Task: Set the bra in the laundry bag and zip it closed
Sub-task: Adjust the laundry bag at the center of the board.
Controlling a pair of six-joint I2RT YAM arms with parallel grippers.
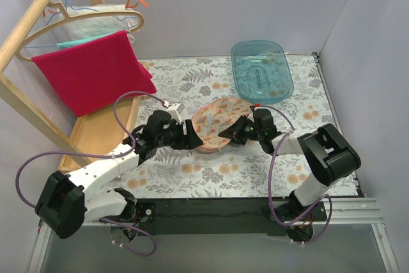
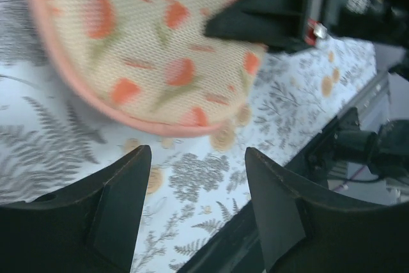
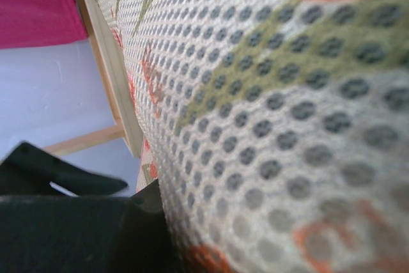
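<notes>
1. At the far left, a red fabric towel (image 1: 92, 71) is hung on a light wooden rack (image 1: 96, 133), well apart from the work. It is also glimpsed at the edge of the right wrist view.
2. The left gripper (image 2: 198, 158) is held low, just beside the left end of the bag. Its jaws are parted with nothing between them, and only the floral-printed table cover (image 1: 192, 177) is seen below. It is judged to be placed there to take or steady the zipper edge.
3. The peach-pink, peanut-shaped mesh laundry bag with orange-red flowers (image 1: 214, 119) lies mid-table between the two grippers. Its pink-trimmed rim is shown clearly only in the left wrist view. The small dark navy bra is seen in no view, so it cannot be told whether it is inside. The zipper's state cannot be read either.
4. The right gripper (image 1: 231, 131) appears clamped on the bag's right end, probably as an anchor. From above only contact is seen. The left wrist view shows black fingers on the fabric, and the right wrist view is filled with mesh pressed against one finger.
5. A translucent teal plastic tub (image 1: 262, 71) stands beyond, apart from the bag and unused.
</notes>
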